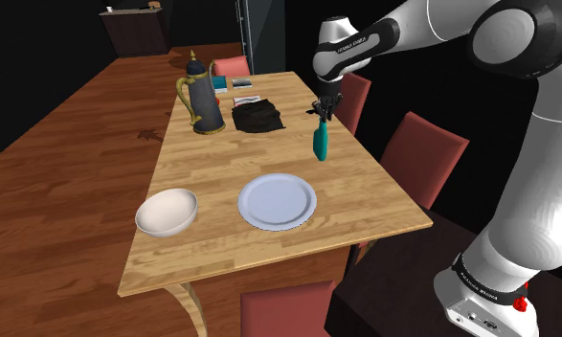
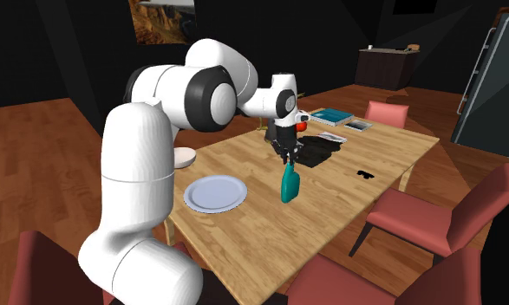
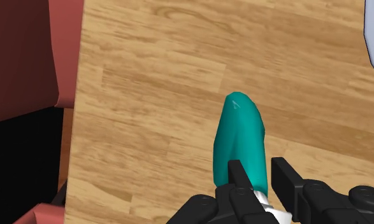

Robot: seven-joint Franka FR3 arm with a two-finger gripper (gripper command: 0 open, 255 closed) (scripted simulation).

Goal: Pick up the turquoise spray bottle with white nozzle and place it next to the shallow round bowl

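Over wooden table (image 1: 365,182), jaws clasp turquoise bottle (image 1: 319,142) upright; nozzle (image 3: 260,196) topmost.

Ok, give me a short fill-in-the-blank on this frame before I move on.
1. The pincer is shut on the ___ spray bottle.
2. The chairs beside the wooden table are ___.
3. The dark pitcher stands next to a crumpled ___ cloth.
Missing words: turquoise; red; black.
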